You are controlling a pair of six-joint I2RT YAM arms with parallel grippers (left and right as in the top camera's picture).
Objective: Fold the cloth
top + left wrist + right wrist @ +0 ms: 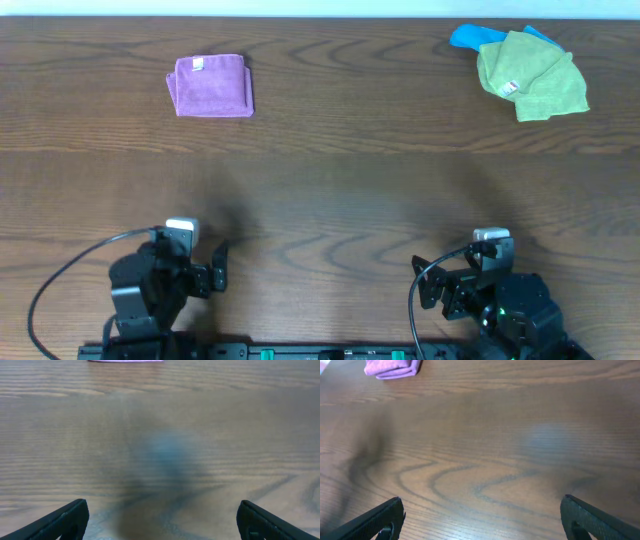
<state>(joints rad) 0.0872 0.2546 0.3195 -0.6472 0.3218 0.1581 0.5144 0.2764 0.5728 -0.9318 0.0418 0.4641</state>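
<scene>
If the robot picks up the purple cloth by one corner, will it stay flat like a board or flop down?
Probably flop: the purple cloth lies in soft, rounded layers. Lifted by one corner, those layers would likely fall open. Pushed, it may bunch up rather than slide, since it looks fuzzy on the wooden table.

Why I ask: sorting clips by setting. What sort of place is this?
Probably a robotics test bench: a wood-grain table, left gripper and right gripper at its near edge, the purple cloth and a green cloth laid out.

wooden table (320, 170) with purple cloth (210, 86), green cloth (532, 76), blue cloth (467, 38)
</scene>
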